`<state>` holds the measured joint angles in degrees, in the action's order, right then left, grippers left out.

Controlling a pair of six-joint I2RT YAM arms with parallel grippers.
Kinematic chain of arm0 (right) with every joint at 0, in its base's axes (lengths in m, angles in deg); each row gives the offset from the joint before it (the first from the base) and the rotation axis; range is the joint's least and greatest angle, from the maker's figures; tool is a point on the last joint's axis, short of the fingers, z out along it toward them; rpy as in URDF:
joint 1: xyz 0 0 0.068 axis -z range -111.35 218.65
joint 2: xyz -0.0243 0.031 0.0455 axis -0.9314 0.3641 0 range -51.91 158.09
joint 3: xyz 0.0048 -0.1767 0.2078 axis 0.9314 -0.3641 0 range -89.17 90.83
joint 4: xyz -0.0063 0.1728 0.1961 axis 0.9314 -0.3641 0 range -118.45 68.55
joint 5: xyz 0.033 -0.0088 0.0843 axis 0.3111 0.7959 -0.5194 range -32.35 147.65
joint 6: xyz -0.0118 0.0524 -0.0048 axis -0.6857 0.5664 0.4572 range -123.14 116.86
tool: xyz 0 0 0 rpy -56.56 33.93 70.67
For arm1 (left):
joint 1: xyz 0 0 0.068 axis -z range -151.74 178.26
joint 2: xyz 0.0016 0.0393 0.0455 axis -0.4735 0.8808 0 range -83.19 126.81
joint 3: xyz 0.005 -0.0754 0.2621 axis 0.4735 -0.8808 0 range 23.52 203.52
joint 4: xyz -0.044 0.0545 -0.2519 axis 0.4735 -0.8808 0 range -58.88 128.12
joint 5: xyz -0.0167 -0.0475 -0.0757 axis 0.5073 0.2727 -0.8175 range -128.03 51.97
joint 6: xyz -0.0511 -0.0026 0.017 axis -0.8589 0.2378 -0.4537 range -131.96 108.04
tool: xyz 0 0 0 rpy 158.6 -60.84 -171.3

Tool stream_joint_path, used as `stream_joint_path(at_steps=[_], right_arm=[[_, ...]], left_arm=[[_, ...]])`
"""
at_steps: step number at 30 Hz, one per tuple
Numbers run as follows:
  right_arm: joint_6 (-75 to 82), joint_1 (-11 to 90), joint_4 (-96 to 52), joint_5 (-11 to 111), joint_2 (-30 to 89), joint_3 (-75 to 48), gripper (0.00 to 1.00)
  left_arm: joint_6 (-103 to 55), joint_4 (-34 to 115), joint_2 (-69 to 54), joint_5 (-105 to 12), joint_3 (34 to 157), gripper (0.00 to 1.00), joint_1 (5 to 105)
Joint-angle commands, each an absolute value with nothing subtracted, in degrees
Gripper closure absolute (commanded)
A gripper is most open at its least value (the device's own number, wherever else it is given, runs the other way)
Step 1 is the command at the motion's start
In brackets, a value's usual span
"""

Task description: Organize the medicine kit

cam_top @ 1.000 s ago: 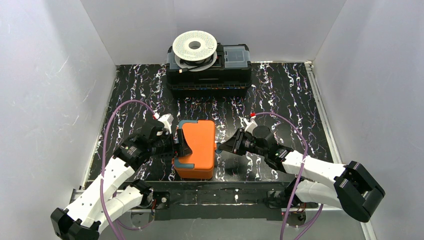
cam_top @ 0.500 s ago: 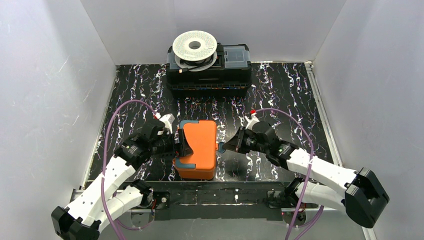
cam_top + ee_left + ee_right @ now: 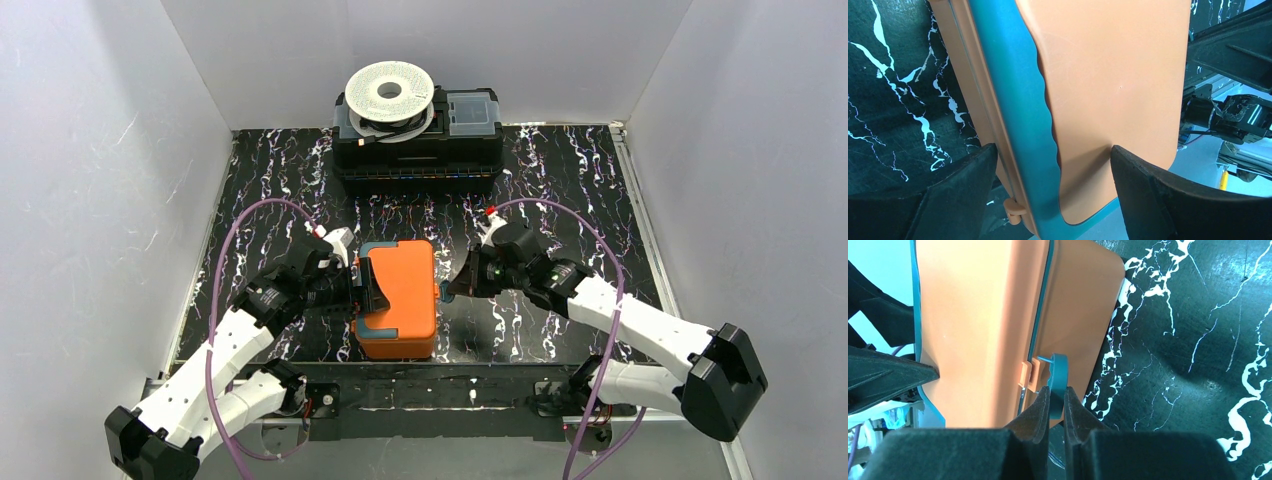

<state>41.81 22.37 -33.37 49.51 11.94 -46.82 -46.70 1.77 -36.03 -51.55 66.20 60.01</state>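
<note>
Here, two right fingers [image 3: 1035, 414] pinch one medicine kit's [image 3: 398, 298] latch [image 3: 1058, 374].

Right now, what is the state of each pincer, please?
Left pincer: closed on the orange box.
Right pincer: closed on the teal latch.

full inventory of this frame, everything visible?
kit: 1, orange with teal rim, table centre, closed
latch: 1, teal, kit's right side
toolbox: 1, black, table's far edge
spool: 1, white, on toolbox
table: 1, black with white veins
walls: 3, white, around table
cables: 2, purple, along arms
arms: 2, white and black, near edge
left pincer: 1, black, clamps kit
right pincer: 1, black, pinches latch
</note>
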Motion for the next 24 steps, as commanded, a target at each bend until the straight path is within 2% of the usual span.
stream_joint_path(at_steps=[1,19,24], right_arm=[[35.5,21.4,-35.2,46.3,12.5,-40.3,0.95],[31.5,17.5,-43.0,49.7,18.8,-30.4,0.86],[31.6,16.8,-43.0,49.8,19.4,-29.5,0.80]], left_arm=[[-45.3,-1.5,-34.9,-49.9,64.7,0.19,60.2],[-45.2,-1.3,-34.5,-50.0,64.6,0.20,60.2],[-45.1,-1.3,-34.5,-50.0,64.5,0.20,60.2]])
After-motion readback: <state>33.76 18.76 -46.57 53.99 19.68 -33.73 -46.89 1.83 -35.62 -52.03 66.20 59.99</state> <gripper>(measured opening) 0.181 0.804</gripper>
